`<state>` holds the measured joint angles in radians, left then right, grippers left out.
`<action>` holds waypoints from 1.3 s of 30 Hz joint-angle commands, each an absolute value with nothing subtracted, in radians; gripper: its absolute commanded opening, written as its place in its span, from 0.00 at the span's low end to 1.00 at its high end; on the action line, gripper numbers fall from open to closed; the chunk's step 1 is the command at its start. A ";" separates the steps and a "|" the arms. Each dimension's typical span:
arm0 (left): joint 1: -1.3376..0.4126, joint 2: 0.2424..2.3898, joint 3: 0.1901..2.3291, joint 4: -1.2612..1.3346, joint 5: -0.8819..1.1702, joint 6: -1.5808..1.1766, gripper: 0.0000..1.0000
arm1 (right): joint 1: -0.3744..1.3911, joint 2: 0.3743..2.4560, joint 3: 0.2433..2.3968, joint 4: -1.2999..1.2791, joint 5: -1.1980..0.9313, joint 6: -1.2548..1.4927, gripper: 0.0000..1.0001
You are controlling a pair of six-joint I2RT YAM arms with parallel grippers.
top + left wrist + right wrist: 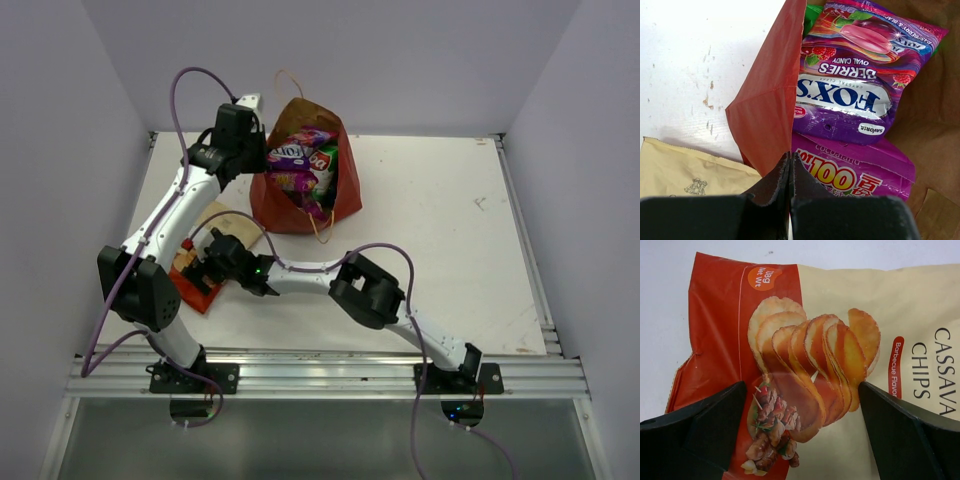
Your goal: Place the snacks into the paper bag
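Nearest the arm bases, the right gripper [800,437] hangs over the flat beige and orange-red foil packet of cassava chips [840,315]. Its jaws are spread to their full width and hold nothing. One black finger [705,430] stands on each side of the printed fan of golden chips. Whether the fingertips touch the foil cannot be told.

The chip packet lies face up on the white table [450,220], just beside the near-left corner of the reddish-brown paper carrier bag [345,195] and outside it. One end of the packet is orange-red with a round weight badge. The rest is beige and reads "CASSAVA CHIPS" and "Barbecue Flavor".

Farther back the bag stands upright with its mouth open, showing a tan-brown inside and a thin looped string handle at the far rim.

The left gripper [790,159] is at the bag's left rim. Its jaws are pressed fully together, and the edge of the red paper wall runs into the seam between them.

Inside the bag:
- a purple foil "FOX'S" berries oval candy pack [850,90] lies on top;
- a magenta pack with a yellow "100" [855,175] lies partly under it, nearer the pinched rim;
- a green packet with a red label shows to the right of the purple pack, at the bag's right side.
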<state>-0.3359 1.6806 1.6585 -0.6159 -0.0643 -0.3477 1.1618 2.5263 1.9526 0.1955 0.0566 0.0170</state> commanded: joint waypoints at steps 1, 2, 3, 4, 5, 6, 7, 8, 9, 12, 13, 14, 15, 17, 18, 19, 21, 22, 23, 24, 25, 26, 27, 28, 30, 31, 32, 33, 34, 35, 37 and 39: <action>-0.328 1.634 1.713 -0.528 -0.064 -0.333 0.00 | 1.154 2.467 1.870 0.055 0.049 0.045 0.99; -0.328 1.637 1.718 -0.526 -0.060 -0.337 0.00 | 1.154 2.465 1.865 0.019 0.049 0.048 0.96; -0.328 1.640 1.721 -0.523 -0.057 -0.341 0.00 | 1.154 2.467 1.868 0.003 0.049 0.049 0.95; -0.328 1.647 1.724 -0.523 -0.054 -0.339 0.00 | 1.154 2.468 1.873 -0.024 0.040 0.052 0.91; -0.328 1.651 1.730 -0.523 -0.049 -0.344 0.00 | 1.154 2.474 1.876 -0.038 0.041 0.052 0.70; -0.328 1.654 1.733 -0.522 -0.048 -0.344 0.00 | 1.154 2.479 1.888 -0.066 0.041 0.054 0.58; -0.328 1.655 1.735 -0.523 -0.045 -0.345 0.00 | 1.154 2.483 1.896 -0.080 0.040 0.054 0.46; -0.328 1.655 1.732 -0.522 -0.043 -0.344 0.00 | 1.152 2.484 1.902 -0.090 0.029 0.057 0.16; -0.328 1.655 1.730 -0.522 -0.043 -0.345 0.00 | 1.152 2.487 1.910 -0.109 0.026 0.060 0.12; -0.328 1.648 1.724 -0.525 -0.051 -0.344 0.00 | 1.152 2.485 1.905 -0.135 0.009 0.080 0.05; -0.328 1.643 1.723 -0.525 -0.054 -0.342 0.00 | 1.152 2.482 1.901 -0.140 0.003 0.084 0.05; -0.328 1.641 1.723 -0.526 -0.060 -0.339 0.00 | 1.151 2.476 1.888 -0.147 -0.018 0.092 0.04; -0.328 1.638 1.724 -0.528 -0.064 -0.337 0.00 | 1.150 2.468 1.878 -0.147 -0.034 0.091 0.03; -0.328 1.634 1.720 -0.531 -0.071 -0.336 0.00 | 1.149 2.425 1.827 -0.138 -0.060 0.072 0.37; -0.328 1.632 1.718 -0.531 -0.072 -0.337 0.00 | 1.150 2.410 1.810 -0.121 -0.078 0.061 0.51; -0.328 1.629 1.717 -0.531 -0.072 -0.337 0.00 | 1.150 2.378 1.796 -0.123 -0.090 0.049 0.58; -0.328 1.626 1.709 -0.528 -0.072 -0.341 0.00 | 1.150 2.353 1.767 -0.136 -0.133 0.009 0.70; -0.328 1.625 1.706 -0.526 -0.072 -0.342 0.00 | 1.150 2.342 1.758 -0.146 -0.149 0.008 0.70; -0.328 1.624 1.706 -0.526 -0.071 -0.342 0.00 | 1.150 2.326 1.746 -0.165 -0.169 -0.033 0.80; -0.328 1.624 1.704 -0.528 -0.069 -0.344 0.00 | 1.150 2.318 1.740 -0.181 -0.179 -0.046 0.83; -0.328 1.621 1.704 -0.528 -0.071 -0.342 0.00 | 1.150 2.315 1.732 -0.190 -0.224 -0.052 0.87; -0.328 1.618 1.704 -0.526 -0.072 -0.342 0.00 | 1.150 2.307 1.718 -0.213 -0.244 -0.064 0.99; -0.328 1.620 1.706 -0.526 -0.072 -0.344 0.00 | 1.150 2.307 1.717 -0.233 -0.261 -0.075 0.99; -0.328 1.618 1.706 -0.528 -0.072 -0.344 0.00 | 1.150 2.310 1.713 -0.245 -0.302 -0.077 0.99; -0.328 1.617 1.703 -0.526 -0.072 -0.342 0.00 | 1.150 2.312 1.704 -0.274 -0.325 -0.078 0.99; -0.328 1.615 1.701 -0.526 -0.072 -0.342 0.00 | 1.150 2.312 1.703 -0.285 -0.342 -0.084 0.99; -0.328 1.614 1.700 -0.526 -0.072 -0.341 0.00 | 1.150 2.312 1.703 -0.310 -0.345 -0.086 0.99; -0.328 1.614 1.698 -0.526 -0.072 -0.341 0.00 | 1.152 2.306 1.704 -0.328 -0.351 -0.093 0.99; -0.328 1.611 1.697 -0.526 -0.072 -0.341 0.00 | 1.151 2.303 1.706 -0.346 -0.350 -0.107 0.99; -0.328 1.608 1.697 -0.526 -0.074 -0.339 0.00 | 1.152 2.296 1.695 -0.366 -0.344 -0.116 0.99; -0.328 1.608 1.697 -0.526 -0.075 -0.339 0.00 | 1.152 2.293 1.681 -0.383 -0.331 -0.132 0.99; -0.328 1.608 1.698 -0.525 -0.074 -0.339 0.00 | 1.151 2.301 1.664 -0.416 -0.313 -0.140 0.99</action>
<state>-0.3359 1.6810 1.6608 -0.6163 -0.0608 -0.3481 1.1450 2.2833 1.7294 -0.1585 -0.2871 -0.1253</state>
